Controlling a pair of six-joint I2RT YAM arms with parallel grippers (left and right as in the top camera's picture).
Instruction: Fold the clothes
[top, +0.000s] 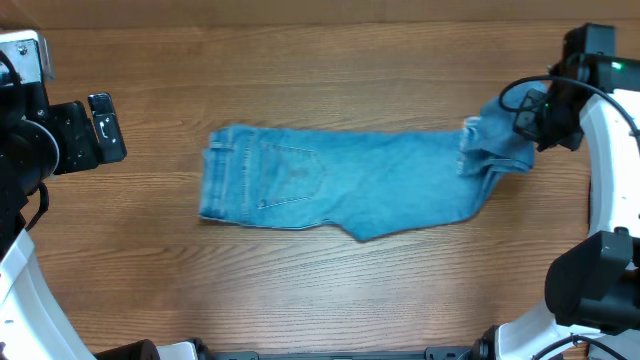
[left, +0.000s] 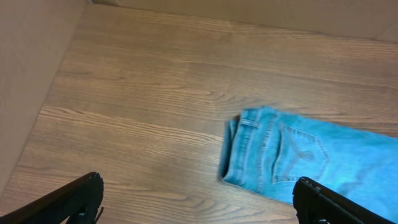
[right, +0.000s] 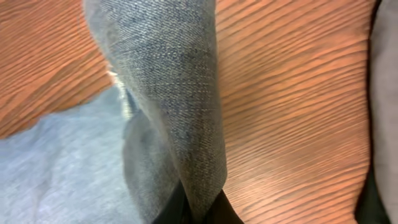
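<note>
From my console I see the jeans lying flat across the middle of the table, lengthwise from the table's left side toward its right. The waistband faces the table's left end, with 1 stitched back pocket showing on top. The leg end sits bunched and lifted near the table's right end.

The right gripper hangs over that right end, its 2 fingers pressed together on the leg end. In the right wrist view a taut fold of denim rises off the table straight into the fingertips.

The left gripper hovers over the table's left end, fingers spread wide and holding nothing, apart from the waistband.
</note>
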